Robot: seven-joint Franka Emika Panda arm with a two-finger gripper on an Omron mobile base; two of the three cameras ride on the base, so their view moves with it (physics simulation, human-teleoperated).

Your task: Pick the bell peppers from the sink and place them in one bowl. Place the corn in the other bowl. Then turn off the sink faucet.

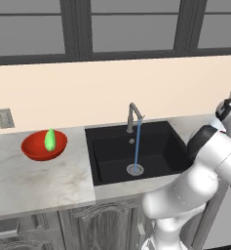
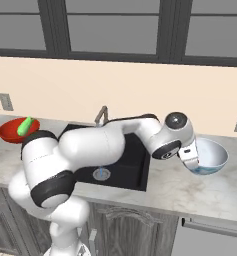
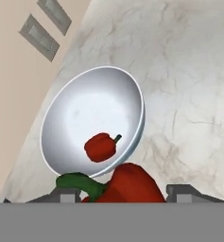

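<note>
My gripper [image 3: 125, 193] is shut on a glossy red bell pepper [image 3: 130, 183] with a green stem. It hangs just above the near rim of the white-and-blue bowl [image 3: 87, 97]. A second bell pepper [image 3: 100, 147] lies inside that bowl. In the right base view the gripper [image 2: 191, 164] sits at the left rim of the bowl [image 2: 212, 156] on the counter right of the sink [image 2: 132, 160]. The green corn [image 1: 49, 140] stands in the red bowl [image 1: 36, 149] left of the sink [image 1: 151, 144]. A thin stream of water runs from the faucet [image 1: 133, 114] to the drain.
The arm reaches across the sink's right side. Marble counter [image 1: 34, 183] extends left of the sink, with wall outlets [image 1: 4, 118] behind it. More outlets [image 3: 38, 33] sit on the wall beyond the white bowl.
</note>
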